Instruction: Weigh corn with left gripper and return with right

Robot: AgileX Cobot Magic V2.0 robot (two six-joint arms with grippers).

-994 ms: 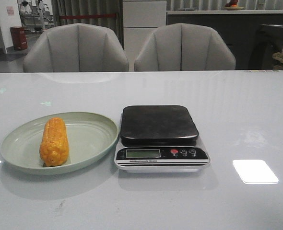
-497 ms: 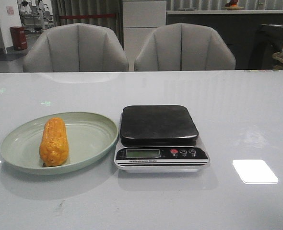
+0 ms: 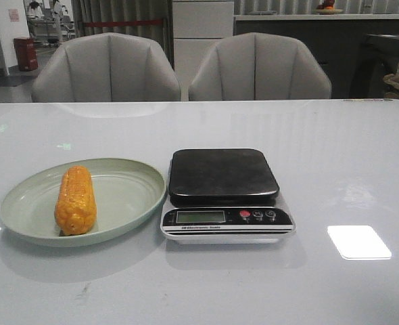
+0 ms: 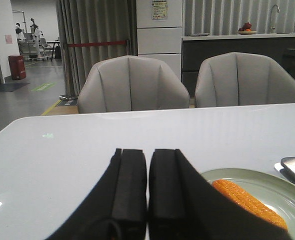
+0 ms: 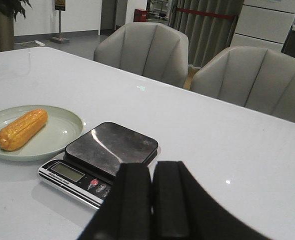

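Observation:
The orange-yellow corn (image 3: 76, 200) lies in a pale green oval plate (image 3: 128, 203) at the left of the white table. It also shows in the left wrist view (image 4: 250, 204) and the right wrist view (image 5: 21, 129). A scale with a black platform (image 3: 223, 175) stands just right of the plate, and nothing lies on the platform. Neither arm shows in the front view. My left gripper (image 4: 148, 155) is shut and empty, with the corn off to one side beyond it. My right gripper (image 5: 153, 167) is shut and empty, short of the scale (image 5: 111, 145).
Two grey chairs (image 3: 107, 68) (image 3: 259, 66) stand behind the table's far edge. The scale's display and buttons (image 3: 226, 217) face the front. A bright light reflection (image 3: 359, 242) lies on the table at the right.

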